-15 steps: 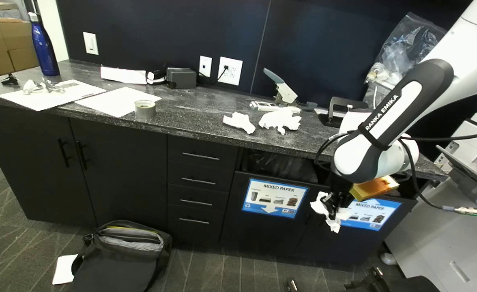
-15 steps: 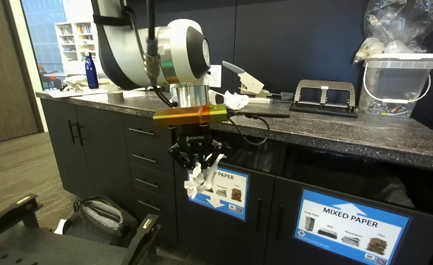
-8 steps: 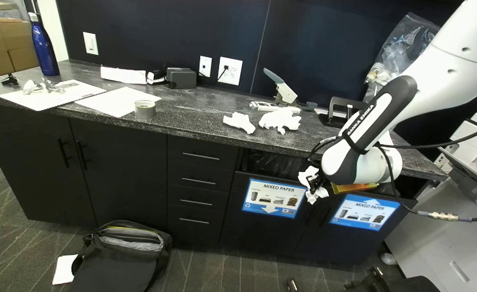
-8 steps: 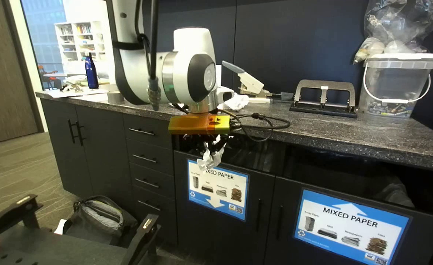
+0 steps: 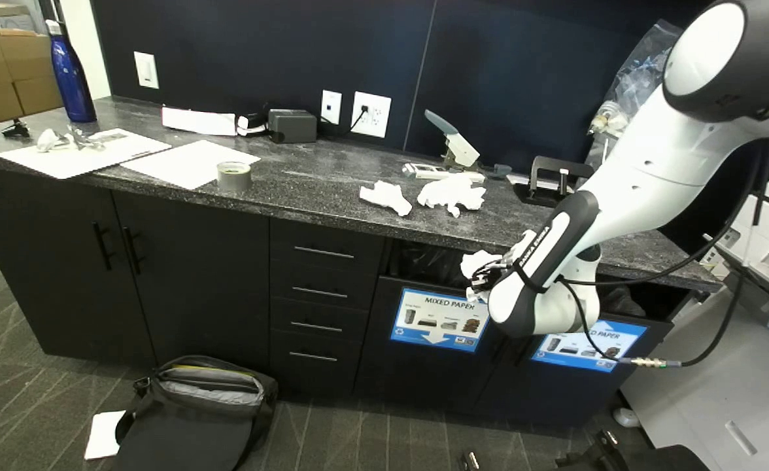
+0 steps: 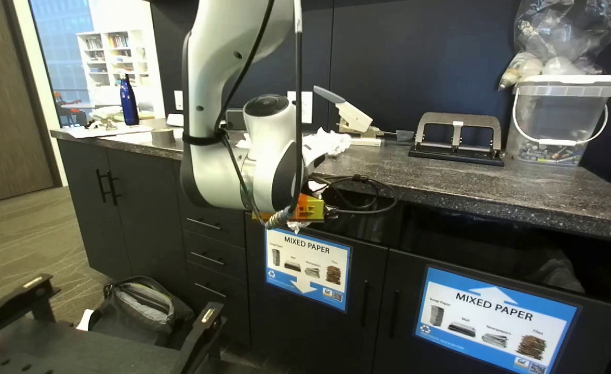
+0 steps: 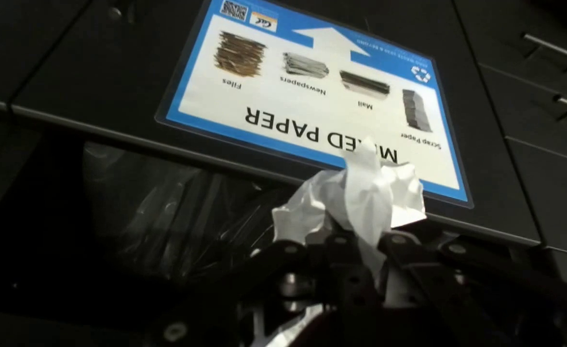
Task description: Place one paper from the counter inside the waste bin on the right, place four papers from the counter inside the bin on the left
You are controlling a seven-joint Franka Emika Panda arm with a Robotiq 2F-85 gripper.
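My gripper (image 7: 368,243) is shut on a crumpled white paper (image 7: 368,193), which sticks out beyond the fingertips. In an exterior view the gripper (image 5: 484,278) and held paper (image 5: 477,263) are at the top of the left bin's front (image 5: 417,379), near its dark, bag-lined opening (image 5: 427,261). In an exterior view the arm hides most of the gripper; a bit of paper (image 6: 299,226) shows below. White material also shows low among the gripper links. Two crumpled papers (image 5: 386,196) (image 5: 451,192) lie on the counter (image 5: 332,176). The right bin (image 6: 404,337) has an open slot (image 6: 472,244).
The counter's front edge (image 6: 492,202) overhangs both bin openings. On the counter are a stapler (image 5: 461,152), hole punch (image 6: 456,122), clear bucket (image 6: 560,117), tape roll (image 5: 234,176) and flat sheets (image 5: 185,163). A bag (image 5: 201,418) lies on the floor.
In an exterior view my gripper has moved left and up with the paper, from in front of the right bin to the left bin's opening. It has tilted from pointing down toward the cabinet.
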